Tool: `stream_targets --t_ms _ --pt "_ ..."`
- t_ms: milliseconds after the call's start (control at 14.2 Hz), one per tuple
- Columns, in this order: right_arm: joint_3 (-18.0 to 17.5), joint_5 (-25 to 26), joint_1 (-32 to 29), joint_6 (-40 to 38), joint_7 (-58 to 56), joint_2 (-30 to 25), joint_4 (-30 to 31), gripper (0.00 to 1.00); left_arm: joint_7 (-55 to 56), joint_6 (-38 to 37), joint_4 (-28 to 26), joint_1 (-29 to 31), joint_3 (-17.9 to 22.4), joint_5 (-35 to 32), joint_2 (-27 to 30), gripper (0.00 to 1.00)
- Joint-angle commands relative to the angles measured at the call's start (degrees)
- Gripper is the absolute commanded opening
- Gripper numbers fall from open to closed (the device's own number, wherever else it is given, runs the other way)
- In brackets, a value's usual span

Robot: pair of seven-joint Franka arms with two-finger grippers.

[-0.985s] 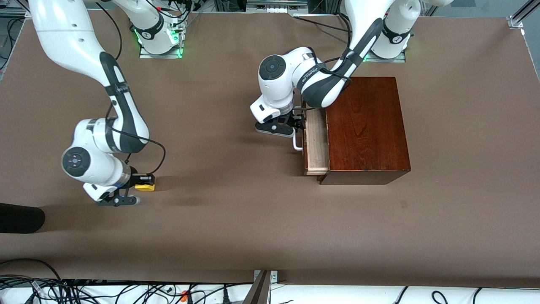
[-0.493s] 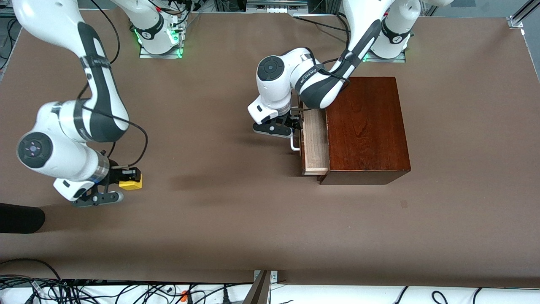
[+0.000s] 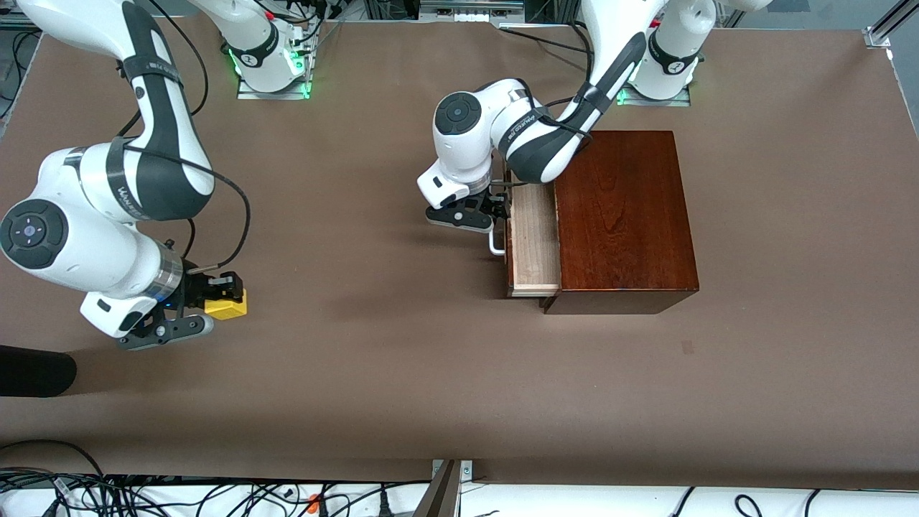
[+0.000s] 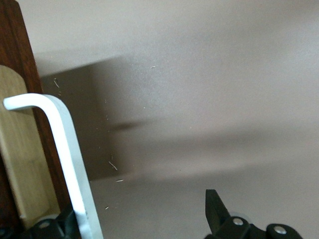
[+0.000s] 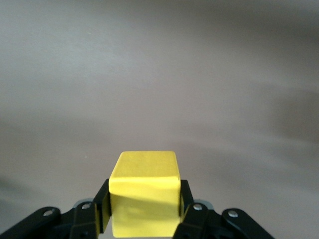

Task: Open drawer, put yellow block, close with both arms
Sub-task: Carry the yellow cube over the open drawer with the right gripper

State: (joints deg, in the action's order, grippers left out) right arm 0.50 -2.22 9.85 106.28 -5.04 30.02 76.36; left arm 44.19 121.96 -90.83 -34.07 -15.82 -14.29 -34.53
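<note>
Right gripper (image 3: 219, 296) is up over the counter (image 3: 402, 373) toward the right arm's end, fingers clamped on the block (image 3: 226, 307). The right wrist view shows it best: block (image 5: 144, 193) squeezed between both fingers (image 5: 102, 211), bare counter under it. The front view shows the block poking out past the black fingertips; the fingers themselves are plainly visible.

Left gripper (image 3: 495, 215) is at the handle (image 3: 495, 244) of the drawer (image 3: 533, 244), in front of the box (image 3: 623, 215). In the front view the drawer is partly pulled out, pale tray showing, but the left wrist covers its end toward the arm bases, and the grip on the handle can't be made out. The left wrist view fills that in: white handle (image 4: 67, 164) runs down against one finger (image 4: 55, 229), the other finger (image 4: 217, 216) stands well apart, so the fingers are spread wide, not clamped, hooked round the bar. Both fingers are cut off at the frame edge. Drawer front (image 4: 35, 124) shows as a pale wood panel with a dark border, tray inside barely seen.

A dark object (image 3: 32, 370) sits at the counter edge at the right arm's end, cut off, can't identify.
</note>
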Motion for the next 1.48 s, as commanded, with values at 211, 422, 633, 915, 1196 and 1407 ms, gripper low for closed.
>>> stream_targets --t_ms 211,422,633,915,1196,1407 --pt "-2.16 -0.59 1.31 -1.43 -1.82 0.3 -2.18 0.3 -1.65 -13.72 9.16 0.15 -0.27 2.34 1.84 1.0" --pt "-3.58 -0.77 1.74 -1.34 -1.73 0.3 -2.09 0.3 -3.04 -29.19 17.51 0.85 -0.36 2.42 3.59 1.0" --pt "-4.1 -0.24 5.95 -1.25 -1.99 0.3 -2.09 0.3 -8.49 -35.03 19.99 7.59 -0.36 4.17 8.32 1.0" --pt "-4.1 0.02 14.12 -0.73 -1.03 0.21 -2.09 0.3 -21.47 -38.29 19.73 21.21 -0.27 8.93 13.7 1.0" --pt "-4.02 1.25 22.47 4.36 -1.73 1.0 -2.18 0.3 -37.04 -39.6 19.21 33.34 -0.27 11.64 16.16 1.0" --pt "-4.02 5.63 29.06 7.88 -2.86 1.7 -2.44 0.3 -39.44 -42.86 18.07 37.14 0.87 13.06 18.09 1.0"
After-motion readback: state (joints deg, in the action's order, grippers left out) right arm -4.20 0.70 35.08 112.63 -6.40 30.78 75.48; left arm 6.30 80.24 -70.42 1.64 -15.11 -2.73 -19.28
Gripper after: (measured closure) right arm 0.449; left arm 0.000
